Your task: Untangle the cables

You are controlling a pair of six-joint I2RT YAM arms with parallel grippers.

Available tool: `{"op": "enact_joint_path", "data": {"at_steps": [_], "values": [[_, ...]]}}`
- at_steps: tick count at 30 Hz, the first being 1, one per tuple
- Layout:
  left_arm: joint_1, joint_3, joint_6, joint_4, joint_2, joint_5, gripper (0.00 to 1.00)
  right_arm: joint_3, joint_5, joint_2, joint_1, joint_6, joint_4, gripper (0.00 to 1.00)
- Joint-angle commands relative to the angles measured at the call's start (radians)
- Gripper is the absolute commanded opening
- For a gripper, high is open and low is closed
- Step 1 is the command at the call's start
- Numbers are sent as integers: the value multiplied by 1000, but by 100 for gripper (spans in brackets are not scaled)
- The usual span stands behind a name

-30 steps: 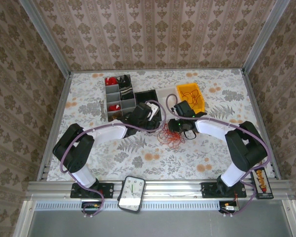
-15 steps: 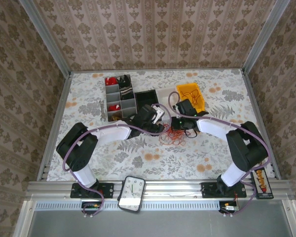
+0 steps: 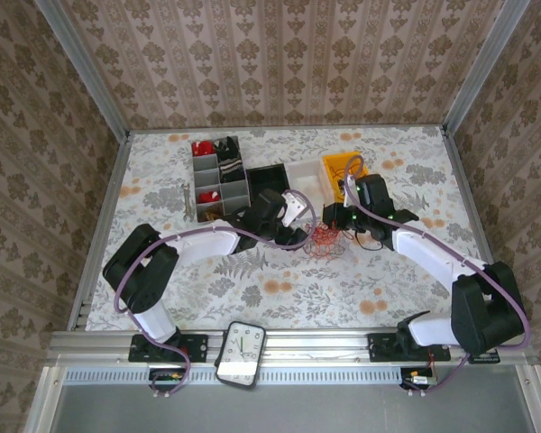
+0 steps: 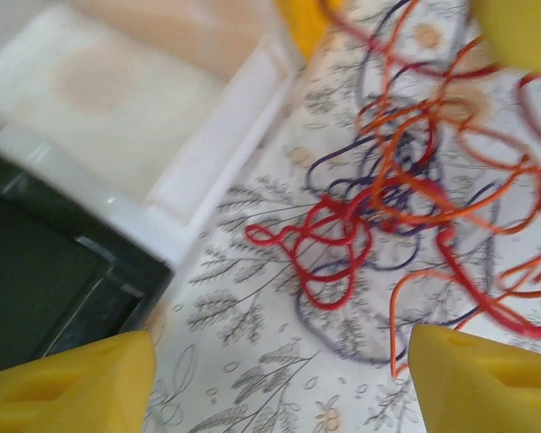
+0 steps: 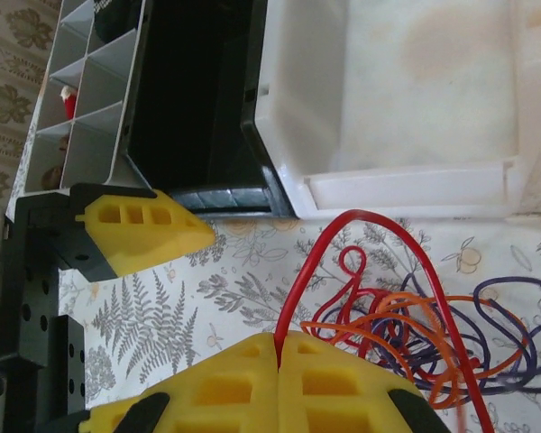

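The cables (image 3: pixel 323 238) are a tangle of thin red, orange and dark wires on the flowered table, in front of the bins. My right gripper (image 5: pixel 278 341) is shut on a red cable (image 5: pixel 361 218), which arches up out of the tangle (image 5: pixel 424 338). From above, the right gripper (image 3: pixel 336 217) sits just behind the tangle. My left gripper (image 4: pixel 279 388) is open, its yellow fingers (image 4: pixel 72 379) wide apart over bare table, with the cables (image 4: pixel 388 198) just ahead. In the top view the left gripper (image 3: pixel 298 213) is at the tangle's left.
Behind the cables stand a grey organizer (image 3: pixel 218 176), a black bin (image 3: pixel 269 176), a white bin (image 3: pixel 305 173) and a yellow bin (image 3: pixel 343 167). The white bin (image 4: pixel 117 99) is close to the left fingers. A dial device (image 3: pixel 241 354) sits at the near rail.
The right gripper has shut on the red cable, and its arm has swung out to the right, drawing the tangle slightly back and right. The left gripper has moved right toward the tangle and opened wider.
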Motion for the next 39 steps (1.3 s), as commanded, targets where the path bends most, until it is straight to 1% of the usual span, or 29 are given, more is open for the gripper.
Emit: {"op": "enact_joint_path", "data": {"at_steps": [1,3,8,9,11,16,20,26,31,36,39], "values": [[-6,1,61,46,-38,137,77,-19,-29,-5,-7,36,21,0],[-6,16,67,33,-37,171,78,-21,-13,5,-6,47,29,0],[-10,71,69,9,-10,168,78,-18,22,45,-10,83,80,0],[-12,78,71,8,-9,172,78,-18,20,46,-10,90,90,0],[-11,93,73,2,-5,185,78,-15,15,93,-9,104,108,0],[-13,139,87,-45,3,221,78,-9,17,122,-11,121,132,0],[-8,114,77,-31,-19,187,78,-18,40,126,-22,147,159,0],[-13,123,80,-31,6,191,77,-24,18,121,-32,193,204,0],[-15,132,88,-36,21,207,71,-6,53,125,-44,263,206,0],[-15,107,96,-67,13,205,73,10,113,130,-47,349,198,0],[-12,77,88,-39,-1,202,76,28,142,133,-46,398,180,0]]}}
